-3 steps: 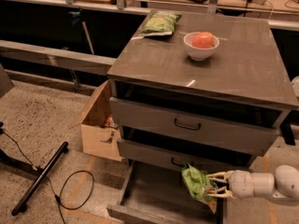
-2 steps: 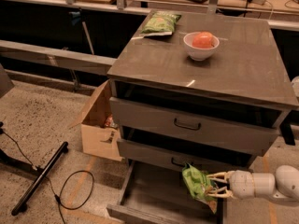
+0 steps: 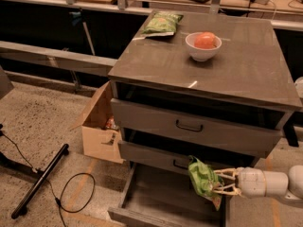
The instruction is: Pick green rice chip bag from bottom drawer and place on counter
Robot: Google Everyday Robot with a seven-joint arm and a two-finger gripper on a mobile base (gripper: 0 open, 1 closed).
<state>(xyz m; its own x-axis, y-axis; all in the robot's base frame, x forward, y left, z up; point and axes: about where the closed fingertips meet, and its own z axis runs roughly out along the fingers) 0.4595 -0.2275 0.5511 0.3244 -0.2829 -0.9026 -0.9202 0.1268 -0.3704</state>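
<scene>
Gripper (image 3: 217, 182) reaches in from the right, clamped on one edge of the bag (image 3: 200, 176), holding it clear above the open drawer (image 3: 156, 200), presumably ready to lift toward the counter (image 3: 246, 65).

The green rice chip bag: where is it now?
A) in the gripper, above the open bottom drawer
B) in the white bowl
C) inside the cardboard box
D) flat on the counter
A: the gripper is shut on the green rice chip bag, holding it above the bottom drawer, below the counter.
</scene>
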